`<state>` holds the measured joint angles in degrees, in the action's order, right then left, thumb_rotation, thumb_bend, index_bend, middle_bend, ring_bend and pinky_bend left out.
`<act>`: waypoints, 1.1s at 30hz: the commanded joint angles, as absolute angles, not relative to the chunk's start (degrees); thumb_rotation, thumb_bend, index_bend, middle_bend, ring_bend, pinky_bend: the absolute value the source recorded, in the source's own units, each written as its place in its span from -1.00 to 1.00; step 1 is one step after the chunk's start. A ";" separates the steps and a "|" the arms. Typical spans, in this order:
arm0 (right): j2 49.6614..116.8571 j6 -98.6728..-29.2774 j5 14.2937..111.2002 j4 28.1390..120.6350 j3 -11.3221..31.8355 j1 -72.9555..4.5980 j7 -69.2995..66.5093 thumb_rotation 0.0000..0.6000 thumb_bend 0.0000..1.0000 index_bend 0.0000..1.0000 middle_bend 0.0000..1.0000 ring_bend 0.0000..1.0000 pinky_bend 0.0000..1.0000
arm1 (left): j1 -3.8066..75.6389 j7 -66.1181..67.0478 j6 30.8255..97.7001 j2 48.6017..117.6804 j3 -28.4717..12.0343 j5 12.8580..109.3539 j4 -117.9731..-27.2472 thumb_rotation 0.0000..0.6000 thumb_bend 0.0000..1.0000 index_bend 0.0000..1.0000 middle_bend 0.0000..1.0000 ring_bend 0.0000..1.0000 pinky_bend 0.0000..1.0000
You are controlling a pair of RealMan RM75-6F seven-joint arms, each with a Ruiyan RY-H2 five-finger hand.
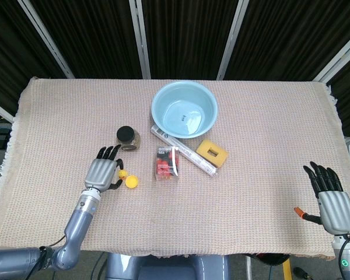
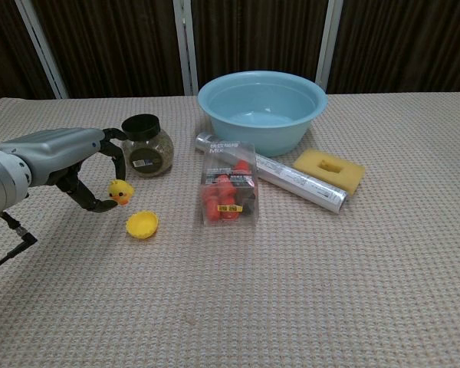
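My left hand (image 1: 104, 170) (image 2: 65, 162) pinches a small yellow toy duck (image 2: 120, 191) (image 1: 122, 174) and holds it a little above the cloth, just left of a yellow cap (image 2: 142, 225) (image 1: 130, 182). A dark-lidded jar (image 2: 146, 146) (image 1: 127, 137) stands right behind the hand. My right hand (image 1: 331, 197) is held open above the table's near right corner, away from everything; only the head view shows it.
A light blue bowl (image 2: 262, 106) (image 1: 184, 109) stands at the back centre. In front of it lie a silver foil roll (image 2: 272, 172), a packet of red items (image 2: 230, 185) and a yellow sponge (image 2: 329, 169). A beige woven cloth (image 2: 291, 291) covers the table.
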<state>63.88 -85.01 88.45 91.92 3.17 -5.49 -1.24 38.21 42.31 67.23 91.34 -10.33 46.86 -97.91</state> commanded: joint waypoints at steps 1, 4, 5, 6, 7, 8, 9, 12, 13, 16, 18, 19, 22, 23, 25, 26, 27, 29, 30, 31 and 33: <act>63.82 -84.95 88.34 92.05 3.17 -5.47 -1.33 1.00 -0.90 -0.89 -1.00 -1.00 -0.90 | 38.78 42.90 66.76 92.37 -10.07 45.92 -97.50 1.00 -0.19 0.03 -1.00 -1.00 -1.00; 63.69 -84.95 88.14 92.19 3.23 -5.43 -1.50 1.00 -0.90 -0.89 -1.00 -1.00 -0.90 | 39.46 43.70 66.58 93.99 -9.75 44.93 -96.31 1.00 -0.20 0.02 -1.00 -1.00 -1.00; 63.65 -84.88 88.06 92.23 3.24 -5.43 -1.60 1.00 -0.90 -0.89 -1.00 -1.00 -0.90 | 39.68 44.04 66.55 94.50 -9.56 44.70 -95.87 1.00 -0.20 0.02 -1.00 -1.00 -1.00; 63.62 -84.86 88.02 92.25 3.27 -5.44 -1.69 1.00 -0.90 -0.89 -1.00 -1.00 -0.90 | 39.82 44.25 66.56 94.84 -9.45 44.58 -95.60 1.00 -0.19 0.02 -1.00 -1.00 -1.00; 63.60 -84.83 87.98 92.28 3.29 -5.45 -1.79 1.00 -0.90 -0.89 -1.00 -1.00 -0.90 | 40.00 44.50 66.65 95.31 -9.34 44.46 -95.20 1.00 -0.20 0.02 -1.00 -1.00 -1.00; 63.58 -84.82 87.98 92.26 3.30 -5.46 -1.85 1.00 -0.90 -0.89 -1.00 -1.00 -0.90 | 40.10 44.62 66.74 95.59 -9.29 44.44 -94.95 1.00 -0.20 0.02 -1.00 -1.00 -1.00; 63.55 -84.85 88.00 92.26 3.32 -5.47 -1.93 1.00 -0.90 -0.89 -1.00 -1.00 -0.90 | 40.25 44.79 66.87 95.95 -9.22 44.43 -94.57 1.00 -0.20 0.02 -1.00 -1.00 -1.00; 63.51 -84.86 88.09 92.31 3.30 -5.47 -2.14 1.00 -0.90 -0.89 -1.00 -1.00 -0.90 | 40.56 45.16 67.08 96.64 -9.14 44.21 -93.60 1.00 -0.20 0.01 -1.00 -1.00 -1.00; 63.49 -84.88 88.11 92.35 3.29 -5.47 -2.18 1.00 -0.90 -0.89 -1.00 -1.00 -0.90 | 40.63 45.24 67.09 96.82 -9.18 44.01 -93.34 1.00 -0.21 0.00 -1.00 -1.00 -1.00; 63.40 -84.98 88.00 92.44 3.39 -5.43 -2.37 1.00 -0.90 -0.89 -1.00 -1.00 -0.90 | 40.91 45.64 67.19 97.35 -9.20 43.05 -92.70 1.00 -0.25 -0.07 -1.00 -1.00 -1.00; 63.38 -84.95 87.94 92.47 3.40 -5.42 -2.39 1.00 -0.90 -0.89 -1.00 -1.00 -0.90 | 40.94 45.61 67.30 97.41 -9.18 42.95 -92.70 1.00 -0.28 -0.12 -1.00 -1.00 -1.00; 63.37 -84.97 87.97 92.46 3.37 -5.40 -2.43 1.00 -0.90 -0.89 -1.00 -1.00 -0.90 | 40.95 45.56 67.34 97.42 -9.18 42.85 -92.76 1.00 -0.32 -0.15 -1.00 -1.00 -1.00; 63.41 -85.24 88.23 92.41 3.43 -5.41 -2.43 1.00 -0.90 -0.89 -1.00 -1.00 -0.90 | 40.97 45.47 67.40 97.35 -9.15 42.64 -93.02 1.00 -0.42 -0.21 -1.00 -1.00 -1.00; 63.45 -85.29 88.29 92.35 3.45 -5.42 -2.38 1.00 -0.90 -0.89 -1.00 -1.00 -0.90 | 40.99 45.49 67.41 97.26 -9.07 42.64 -93.15 1.00 -0.45 -0.22 -1.00 -1.00 -1.00; 63.50 -85.30 88.31 92.30 3.41 -5.40 -2.38 1.00 -0.90 -0.89 -1.00 -1.00 -0.90 | 41.00 45.45 67.51 97.11 -8.94 42.84 -93.36 1.00 -0.46 -0.26 -1.00 -1.00 -1.00; 63.50 -85.25 88.28 92.29 3.40 -5.40 -2.38 1.00 -0.90 -0.89 -1.00 -1.00 -0.90 | 40.96 45.32 67.56 97.01 -8.87 42.97 -93.47 1.00 -0.47 -0.29 -1.00 -1.00 -1.00; 63.49 -85.25 88.28 92.25 3.39 -5.39 -2.37 1.00 -0.90 -0.89 -1.00 -1.00 -0.90 | 40.92 45.13 67.61 96.90 -8.85 43.07 -93.62 1.00 -0.47 -0.31 -1.00 -1.00 -1.00; 63.48 -85.25 88.29 92.26 3.44 -5.43 -2.29 1.00 -0.90 -0.89 -1.00 -1.00 -0.90 | 40.80 44.71 67.67 96.65 -8.85 43.22 -94.00 1.00 -0.47 -0.32 -1.00 -1.00 -1.00; 63.51 -85.25 88.32 92.19 3.39 -5.42 -2.28 1.00 -0.90 -0.89 -1.00 -1.00 -0.90 | 40.68 44.37 67.76 96.39 -8.84 43.42 -94.43 1.00 -0.47 -0.32 -1.00 -1.00 -1.00; 63.54 -85.23 88.33 92.15 3.40 -5.44 -2.26 1.00 -0.90 -0.89 -1.00 -1.00 -0.90 | 40.59 44.16 67.85 96.15 -8.81 43.65 -94.75 1.00 -0.47 -0.32 -1.00 -1.00 -1.00; 63.60 -85.21 88.35 92.03 3.38 -5.45 -2.20 1.00 -0.90 -0.89 -1.00 -1.00 -0.90 | 40.22 43.53 68.27 95.33 -8.61 44.44 -95.94 1.00 -0.47 -0.33 -1.00 -1.00 -1.00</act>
<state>63.59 -85.21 88.35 92.03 3.38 -5.44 -2.20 40.48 43.95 67.99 95.82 -8.74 43.96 -95.30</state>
